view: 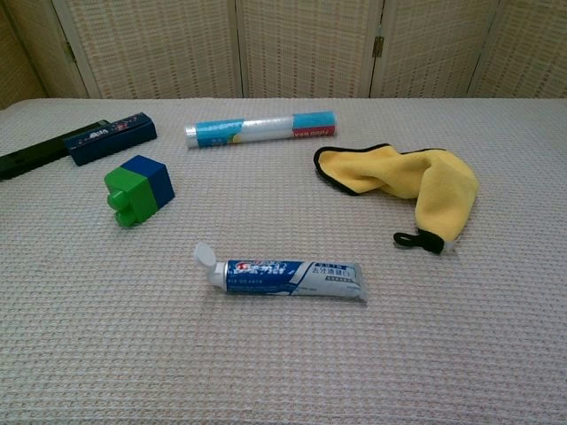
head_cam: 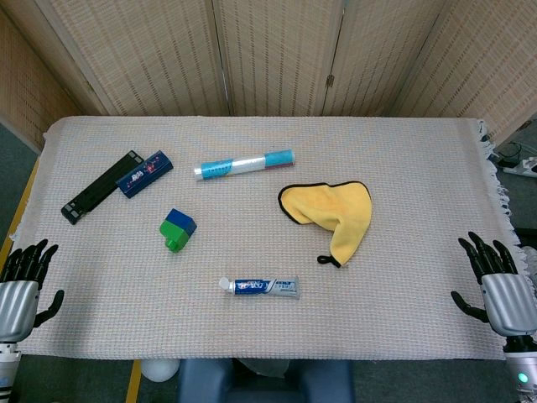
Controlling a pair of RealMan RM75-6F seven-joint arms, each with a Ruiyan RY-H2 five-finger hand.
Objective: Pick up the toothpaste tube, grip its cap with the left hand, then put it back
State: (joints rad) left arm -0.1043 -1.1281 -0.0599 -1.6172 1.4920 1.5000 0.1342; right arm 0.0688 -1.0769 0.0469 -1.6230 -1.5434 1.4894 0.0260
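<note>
The toothpaste tube (head_cam: 262, 287) (view: 288, 277) lies flat near the table's front middle, its white cap (view: 205, 258) pointing left. My left hand (head_cam: 23, 281) hovers at the table's front left corner, fingers spread, holding nothing. At the front right corner my right hand (head_cam: 498, 283) also has its fingers apart and is empty. Both hands are far from the tube. Neither hand shows in the chest view.
A yellow cloth (head_cam: 334, 211) (view: 409, 178) lies right of centre. A green and blue block (head_cam: 177, 229) (view: 138, 189) sits left of the tube. Further back lie a rolled blue and clear tube (head_cam: 244, 164), a dark blue box (head_cam: 144, 174) and a black bar (head_cam: 101, 185).
</note>
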